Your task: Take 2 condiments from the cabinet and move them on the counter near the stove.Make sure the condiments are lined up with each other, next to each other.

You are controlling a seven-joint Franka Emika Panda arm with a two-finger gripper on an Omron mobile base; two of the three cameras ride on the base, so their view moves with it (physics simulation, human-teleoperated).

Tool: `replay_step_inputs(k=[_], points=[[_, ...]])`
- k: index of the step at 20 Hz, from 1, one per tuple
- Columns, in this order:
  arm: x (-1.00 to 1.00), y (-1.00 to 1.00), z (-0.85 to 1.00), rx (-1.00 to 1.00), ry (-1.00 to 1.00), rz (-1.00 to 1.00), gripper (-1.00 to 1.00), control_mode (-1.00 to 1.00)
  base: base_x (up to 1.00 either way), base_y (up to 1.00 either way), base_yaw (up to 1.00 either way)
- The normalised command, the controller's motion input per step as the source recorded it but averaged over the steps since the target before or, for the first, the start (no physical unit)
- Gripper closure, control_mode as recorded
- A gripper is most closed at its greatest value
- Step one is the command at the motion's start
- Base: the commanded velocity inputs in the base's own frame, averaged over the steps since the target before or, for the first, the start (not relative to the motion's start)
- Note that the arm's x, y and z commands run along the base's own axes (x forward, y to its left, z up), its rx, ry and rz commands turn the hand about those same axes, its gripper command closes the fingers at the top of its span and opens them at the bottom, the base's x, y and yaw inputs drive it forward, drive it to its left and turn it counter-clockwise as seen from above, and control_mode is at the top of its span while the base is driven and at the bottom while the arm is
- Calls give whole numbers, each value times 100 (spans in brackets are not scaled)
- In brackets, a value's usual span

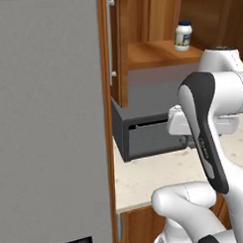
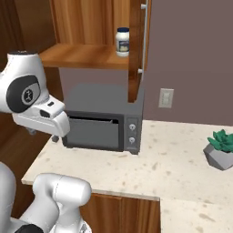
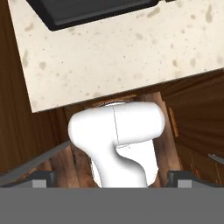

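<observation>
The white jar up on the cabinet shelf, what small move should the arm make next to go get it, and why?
Probably raise the open tool toward the shelf. The white jar stands upright on the cabinet shelf above the microwave, untouched, while the hand view looks down at the counter edge, so the tool sits low and points away from it.

We count one jar (image 2: 122, 42) on the one cabinet (image 2: 86, 27) shelf (image 1: 161, 53); no other condiment can be made out there. Two open cabinet doors carry one bar handle (image 2: 145, 36) each. On the one surface (image 2: 173, 164) we count one toaster oven (image 2: 102, 123) with two knobs (image 2: 132, 134), and one potted plant (image 2: 220, 149). We see one wall outlet (image 2: 165, 98), one refrigerator (image 1: 49, 121), and one arm (image 1: 206, 135).
</observation>
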Motion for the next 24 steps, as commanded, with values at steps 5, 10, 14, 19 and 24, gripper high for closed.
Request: replay_step_inputs(k=[5, 10, 14, 19, 24], points=[[3, -3, 6, 0, 2, 0, -100, -100, 49, -10, 0], [-14, -21, 68, 0, -18, 2, -100, -100, 0, 0, 0], [0, -26, 75, -1, -34, 0, -100, -100, 0, 0, 0], [8, -26, 78, -6, -31, 0, -100, -100, 0, 0, 0], [13, -3, 60, -15, -29, 0, -100, -100, 0, 0, 0]])
